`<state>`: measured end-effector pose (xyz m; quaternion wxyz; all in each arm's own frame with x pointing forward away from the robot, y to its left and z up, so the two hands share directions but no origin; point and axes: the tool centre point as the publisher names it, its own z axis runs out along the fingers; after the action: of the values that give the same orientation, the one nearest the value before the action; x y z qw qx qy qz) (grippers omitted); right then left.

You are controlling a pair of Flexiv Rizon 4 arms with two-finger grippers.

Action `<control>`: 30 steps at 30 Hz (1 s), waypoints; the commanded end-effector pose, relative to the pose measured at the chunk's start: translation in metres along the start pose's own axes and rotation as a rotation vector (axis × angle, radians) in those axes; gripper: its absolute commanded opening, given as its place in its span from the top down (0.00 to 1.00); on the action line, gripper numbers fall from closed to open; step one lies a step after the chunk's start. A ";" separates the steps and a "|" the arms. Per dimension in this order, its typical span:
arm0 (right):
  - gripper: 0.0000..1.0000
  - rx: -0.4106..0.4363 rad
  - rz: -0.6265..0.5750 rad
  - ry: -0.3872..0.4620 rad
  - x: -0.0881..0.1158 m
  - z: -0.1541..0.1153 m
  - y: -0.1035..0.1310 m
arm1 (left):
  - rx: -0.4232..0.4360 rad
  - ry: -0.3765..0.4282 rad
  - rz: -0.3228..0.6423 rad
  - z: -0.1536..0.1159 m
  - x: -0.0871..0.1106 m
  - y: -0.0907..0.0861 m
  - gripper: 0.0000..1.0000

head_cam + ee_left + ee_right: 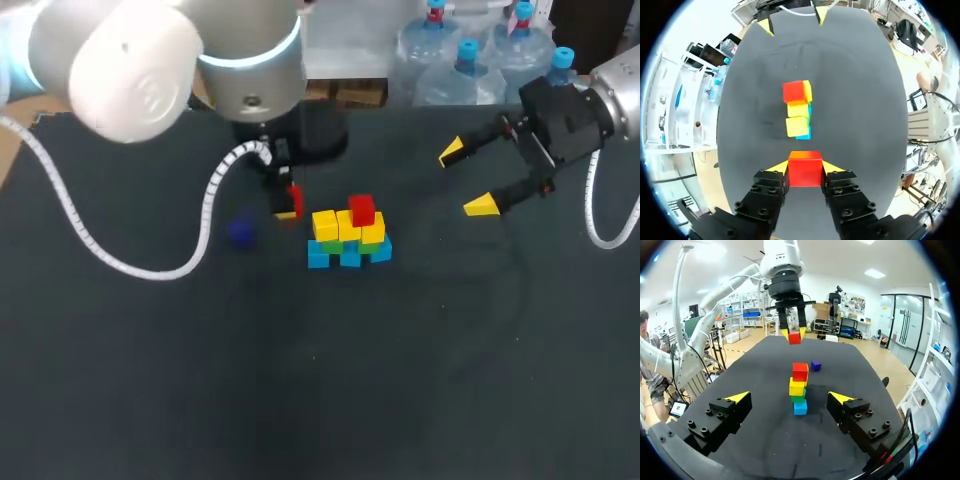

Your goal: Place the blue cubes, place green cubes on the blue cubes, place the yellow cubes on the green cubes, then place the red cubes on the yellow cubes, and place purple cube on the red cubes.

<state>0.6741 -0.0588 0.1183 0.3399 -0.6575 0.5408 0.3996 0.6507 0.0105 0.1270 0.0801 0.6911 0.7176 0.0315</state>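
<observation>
Red on every face I can see, a small plain cube (805,172) is clamped between the yellow-tipped fingers of my left gripper (805,162), one tip against each side. That gripper points down and holds the cube clear of the dark table top (450,380), just beside the stack of coloured cubes (348,238), on the side from which my left arm comes in.

The stack is my reference for everything else. Its lowest layer is a row of bright blue cubes (350,257) resting on the table. Green cubes (798,398) sit on those, largely covered by the yellow cubes (325,225) above them. One more red cube, the stacked red cube (362,210), crowns the pile on top of the yellow layer.

Beyond the held cube, farther from the stack on that same left side, a small purple cube (240,231) lies alone on the table, touching nothing.

On the opposite side of the stack, well apart from it, my right gripper (466,178) hangs above the table with its two yellow tips spread wide and nothing between them. In its own wrist view the stack stands ahead of the fingers, framed by the gap, with the left gripper and its red cube behind the stack.
</observation>
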 end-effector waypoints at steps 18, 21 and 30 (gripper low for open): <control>0.00 0.001 -0.001 0.000 0.000 0.000 0.000 | 0.080 -0.005 -0.011 0.020 -0.036 0.019 1.00; 0.00 0.001 -0.001 0.000 0.000 0.000 0.000 | 0.088 -0.007 -0.008 0.022 -0.038 0.020 1.00; 0.00 0.001 -0.001 0.000 0.000 0.000 0.000 | 0.120 0.006 0.005 0.031 -0.048 0.017 1.00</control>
<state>0.6740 -0.0588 0.1183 0.3399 -0.6575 0.5408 0.3996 0.6682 -0.0328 0.1047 0.0465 0.6946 0.7178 -0.0108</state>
